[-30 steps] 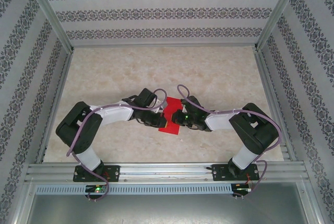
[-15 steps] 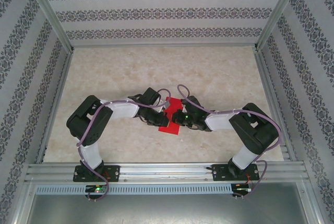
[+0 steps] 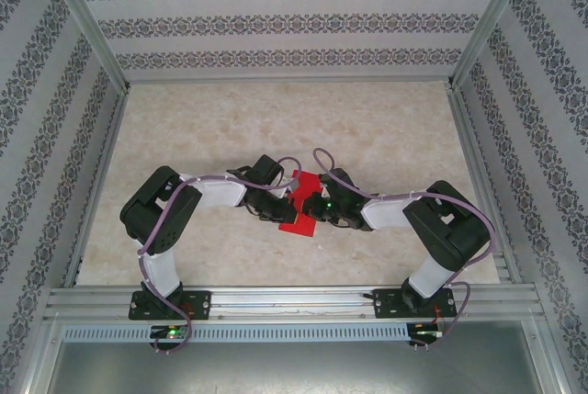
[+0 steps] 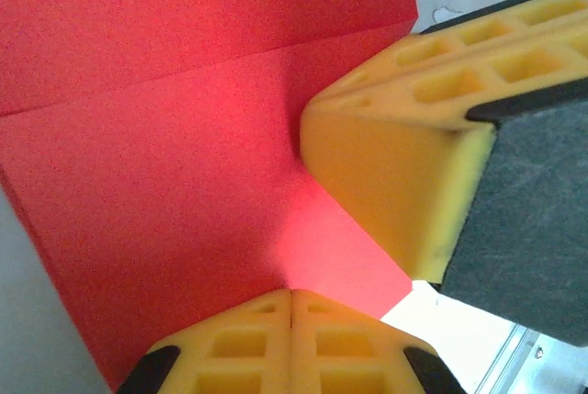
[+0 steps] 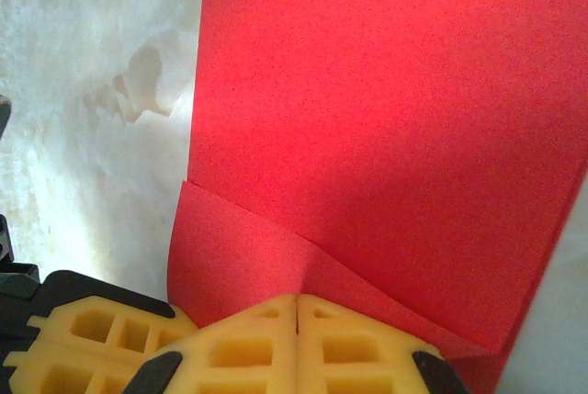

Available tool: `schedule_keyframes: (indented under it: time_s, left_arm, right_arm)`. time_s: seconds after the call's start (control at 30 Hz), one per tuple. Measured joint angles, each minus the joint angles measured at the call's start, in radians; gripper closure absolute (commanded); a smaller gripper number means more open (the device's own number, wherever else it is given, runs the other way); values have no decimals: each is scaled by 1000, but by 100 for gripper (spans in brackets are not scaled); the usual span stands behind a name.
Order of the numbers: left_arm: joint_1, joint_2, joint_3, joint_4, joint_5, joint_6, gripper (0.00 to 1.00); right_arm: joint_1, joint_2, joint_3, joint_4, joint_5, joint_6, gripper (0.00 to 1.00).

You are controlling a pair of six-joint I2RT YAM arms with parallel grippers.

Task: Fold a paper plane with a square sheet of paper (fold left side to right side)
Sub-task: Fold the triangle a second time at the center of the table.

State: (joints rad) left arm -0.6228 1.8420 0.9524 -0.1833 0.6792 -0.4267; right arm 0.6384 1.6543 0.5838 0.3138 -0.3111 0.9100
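Arms bent inward: left hand [image 3: 279, 203] at the red sheet's [image 3: 296, 222] 9 o'clock, right hand [image 3: 309, 207] at 3, both pinched together, seemingly pressing it; wrist views reveal creases.

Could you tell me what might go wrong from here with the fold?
The left gripper and the right gripper, both shut, sit very close together over the square sheet of paper, so their fingers could collide. A raised ridge in the paper runs up to the right gripper's tips; pressing there may set a stray crease. If either drags sideways, the sheet could slide on the table and skew the fold.
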Motion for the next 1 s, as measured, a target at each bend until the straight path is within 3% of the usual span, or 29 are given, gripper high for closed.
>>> schedule_keyframes:
  time_s: [1.0]
  left_arm:
    - [0,-93,-115,42,-54,35,98]
  right_arm:
    - [-15,6,-4,6,-31,-19,100]
